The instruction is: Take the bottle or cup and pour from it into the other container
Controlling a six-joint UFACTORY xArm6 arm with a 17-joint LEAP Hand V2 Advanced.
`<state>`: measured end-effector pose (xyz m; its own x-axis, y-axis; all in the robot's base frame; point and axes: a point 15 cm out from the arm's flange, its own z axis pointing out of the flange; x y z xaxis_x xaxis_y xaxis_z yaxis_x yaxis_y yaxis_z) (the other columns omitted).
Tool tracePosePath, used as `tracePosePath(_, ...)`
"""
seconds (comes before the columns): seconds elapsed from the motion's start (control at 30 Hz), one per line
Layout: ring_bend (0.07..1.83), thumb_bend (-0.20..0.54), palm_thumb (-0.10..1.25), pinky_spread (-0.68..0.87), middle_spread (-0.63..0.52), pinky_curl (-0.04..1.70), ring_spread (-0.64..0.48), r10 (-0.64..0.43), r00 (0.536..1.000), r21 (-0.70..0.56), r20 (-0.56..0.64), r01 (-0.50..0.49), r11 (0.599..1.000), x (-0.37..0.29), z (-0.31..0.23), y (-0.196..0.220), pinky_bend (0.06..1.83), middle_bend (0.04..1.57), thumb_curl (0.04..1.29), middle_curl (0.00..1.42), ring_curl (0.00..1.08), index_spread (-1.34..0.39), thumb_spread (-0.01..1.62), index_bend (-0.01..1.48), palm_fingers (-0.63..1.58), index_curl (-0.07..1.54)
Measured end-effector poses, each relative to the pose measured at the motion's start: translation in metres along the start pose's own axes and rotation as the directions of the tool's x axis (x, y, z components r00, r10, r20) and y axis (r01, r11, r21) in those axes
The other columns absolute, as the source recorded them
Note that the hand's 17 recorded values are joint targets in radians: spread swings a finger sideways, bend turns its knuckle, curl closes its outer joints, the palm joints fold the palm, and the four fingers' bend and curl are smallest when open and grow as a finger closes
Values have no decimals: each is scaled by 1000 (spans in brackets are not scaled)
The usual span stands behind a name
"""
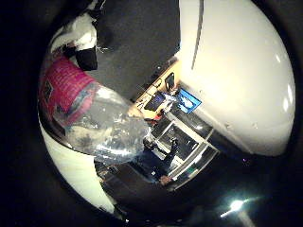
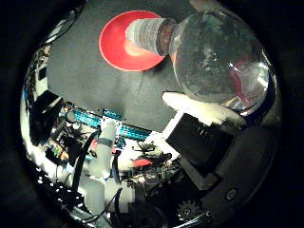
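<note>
A clear plastic bottle [image 2: 214, 57] fills much of the right thumb side palm view, close to the palm and lying tilted. Its neck [image 2: 147, 33] points over a round red cup [image 2: 119, 43] that stands on the dark table [image 2: 85, 85]. The right little finger side palm view shows the bottle's pink label [image 1: 68, 90] and crinkled clear body. My right hand [image 2: 204, 109] has white fingers curled round the bottle; another finger [image 1: 80, 36] shows past the label.
Beyond the table's edge there are blue rails and rig parts [image 2: 95, 119] and the white arm [image 2: 100, 157]. The right little finger side palm view shows a desk with screens [image 1: 175, 99] and a large white surface [image 1: 237, 66].
</note>
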<state>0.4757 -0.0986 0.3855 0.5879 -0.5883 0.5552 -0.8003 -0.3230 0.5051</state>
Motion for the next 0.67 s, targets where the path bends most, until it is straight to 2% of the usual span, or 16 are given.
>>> tracePosePath(0.67, 1215, -26, 942, -223, -278, 927, -319, -20, 1000, -2, -11, 20, 1000, -17, -4, -9, 1377, 1071, 678, 1144, 994, -304, 765, 969, 1020, 989)
